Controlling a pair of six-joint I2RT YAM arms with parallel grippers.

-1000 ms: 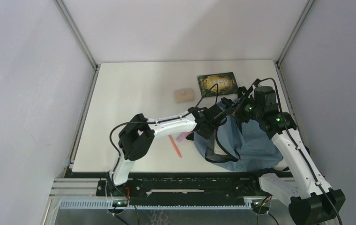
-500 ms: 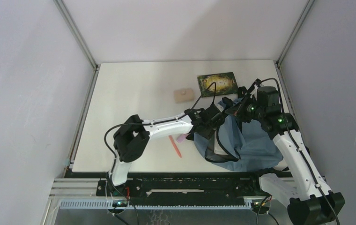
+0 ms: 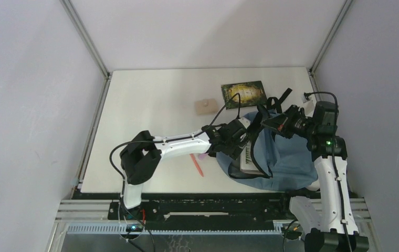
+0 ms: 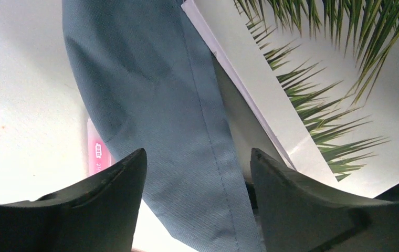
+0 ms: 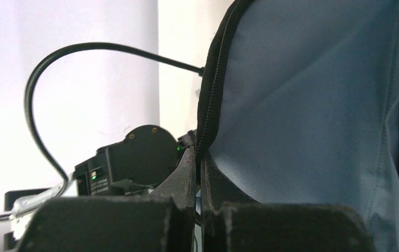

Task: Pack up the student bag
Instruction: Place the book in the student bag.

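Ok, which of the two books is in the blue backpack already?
The white book with green palm-leaf print, tucked under the soft dusty-blue fabric backpack's open flap. The dark green-and-gold book lies on the white table, outside it.

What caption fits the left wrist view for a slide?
Left gripper, jaws open, over the blue student bag; a palm-print book behind its fabric, a pink item alongside.

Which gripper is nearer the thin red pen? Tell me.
Left. The left gripper hangs open just right of the thin red pen, at the mouth of the dusty-blue fabric backpack; the right gripper pinches its zipper edge farther right.
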